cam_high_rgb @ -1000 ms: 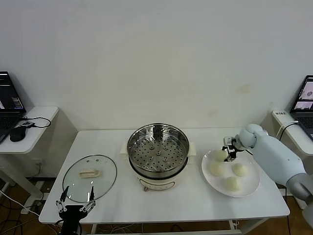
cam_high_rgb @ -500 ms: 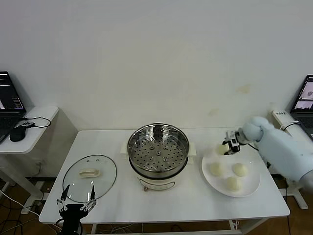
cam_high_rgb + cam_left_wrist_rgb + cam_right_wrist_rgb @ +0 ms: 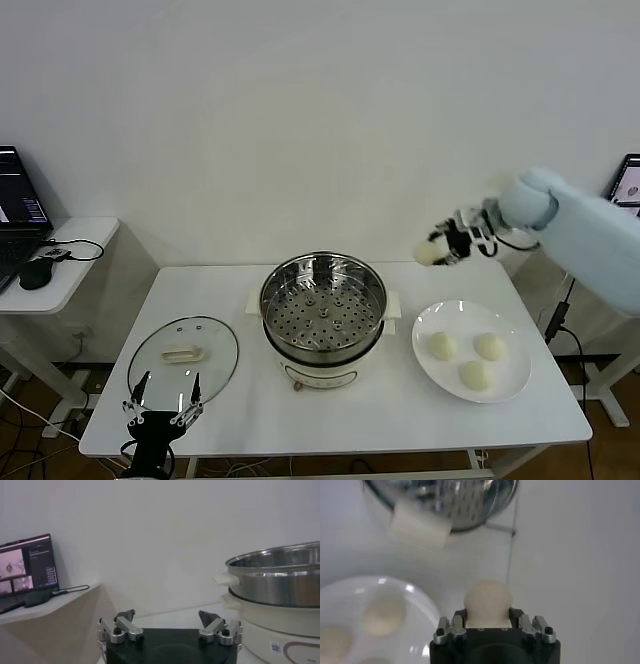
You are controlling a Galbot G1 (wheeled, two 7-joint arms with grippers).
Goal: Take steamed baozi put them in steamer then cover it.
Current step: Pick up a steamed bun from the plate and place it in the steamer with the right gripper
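Right gripper (image 3: pixel 447 246) up in the air, above and right of the steamer (image 3: pixel 323 305), clamped on one smooth, round, cream-white bun (image 3: pixel 428 252). Three matching buns (image 3: pixel 475 374) resting on the white plate (image 3: pixel 512 387) just right of the steamer. Shiny steel pot, perforated tray bare, cream base. Glass lid (image 3: pixel 184 362) flat on the table (image 3: pixel 400 420), left of the steamer. Left gripper (image 3: pixel 161 413) low before the lid, fingers spread wide, holding nothing.
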